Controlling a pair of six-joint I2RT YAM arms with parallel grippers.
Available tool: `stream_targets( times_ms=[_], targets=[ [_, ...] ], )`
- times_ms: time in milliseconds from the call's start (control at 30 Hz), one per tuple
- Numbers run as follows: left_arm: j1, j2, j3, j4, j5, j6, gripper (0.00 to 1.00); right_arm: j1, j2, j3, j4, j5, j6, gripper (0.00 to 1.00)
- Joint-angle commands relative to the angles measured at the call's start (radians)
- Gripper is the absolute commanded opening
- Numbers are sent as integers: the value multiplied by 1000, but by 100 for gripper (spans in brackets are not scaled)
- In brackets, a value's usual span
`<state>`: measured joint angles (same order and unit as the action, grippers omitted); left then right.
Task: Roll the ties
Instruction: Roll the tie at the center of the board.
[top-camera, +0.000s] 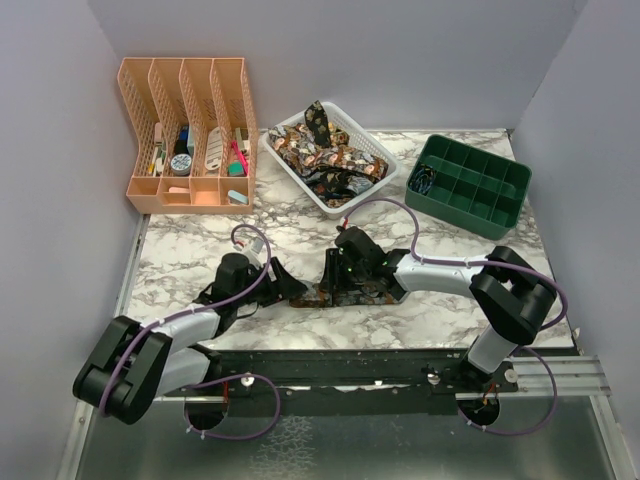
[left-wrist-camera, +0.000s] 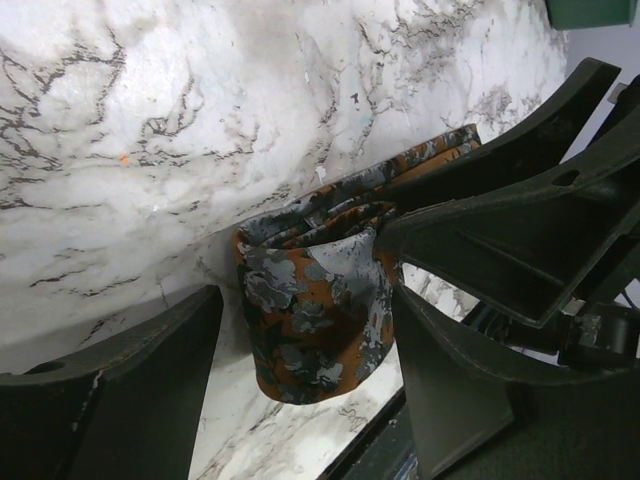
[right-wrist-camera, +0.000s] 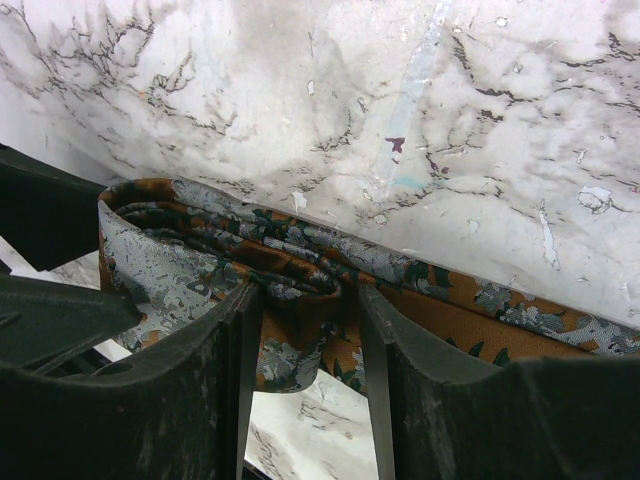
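Marble table (top-camera: 200, 250), right gripper (right-wrist-camera: 307, 305) low, part open over tie (right-wrist-camera: 170, 265)

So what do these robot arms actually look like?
The left arm and right arm match: silver-white tubes between chunky black joints, with a purple cable looping along each. Each ends in a black gripper with two broad, wedge-shaped fingers, a little scuffed.
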<state>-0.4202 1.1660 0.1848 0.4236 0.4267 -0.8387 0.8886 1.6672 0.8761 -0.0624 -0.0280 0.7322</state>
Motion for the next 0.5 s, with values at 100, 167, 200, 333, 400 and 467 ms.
stream_targets(
  times_ms=[100,167,200,333,400,467],
  targets=[
    [-5,-14,-26,-29,61,-18,73,-4,2,-9,-25,-4,-11,49],
    [-6,1,-22,-32,72,-14,73,-4,1,-11,-23,-3,-11,49],
    [-6,11,-21,-34,68,-14,73,-4,2,-11,-24,0,-11,49],
    [-16,95,11,-34,67,-4,66,-4,-1,-14,-22,-1,-8,49],
    [-19,98,14,-34,52,-10,65,-4,-1,-15,-24,0,-8,49],
    [-25,98,21,-34,51,-12,65,-4,-3,-15,-24,0,-6,49]
  ],
)
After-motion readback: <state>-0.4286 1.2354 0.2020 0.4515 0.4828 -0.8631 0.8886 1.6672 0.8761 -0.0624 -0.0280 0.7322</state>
